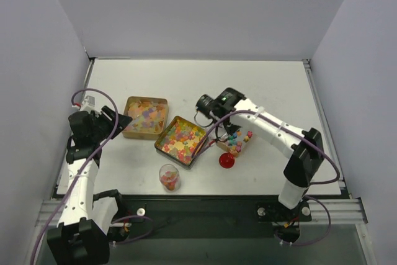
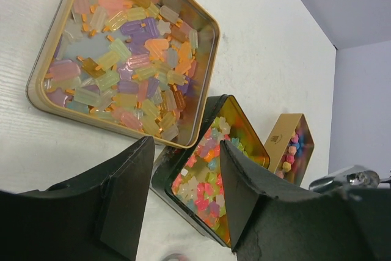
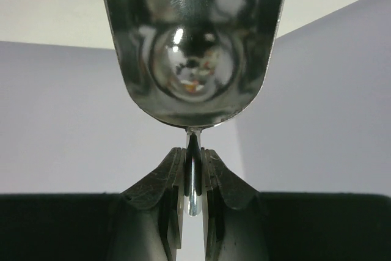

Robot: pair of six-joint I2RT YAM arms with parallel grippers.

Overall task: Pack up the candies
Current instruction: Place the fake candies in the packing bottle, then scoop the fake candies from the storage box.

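Steel scoop [image 3: 192, 47] stood clamped in my right gripper [image 3: 193, 157], pointing straight out; the candies [image 1: 181, 139] lay in the dark tin [image 1: 166, 130] just left and nearer. My left gripper [image 2: 185, 151] hung empty, jaws apart.

blocked mid-table: gold tin [image 1: 126, 118], dark tin [image 1: 159, 145], box [image 1: 226, 149], lid [image 1: 227, 160], cup [image 1: 176, 179] | open: far table [image 1: 198, 79]
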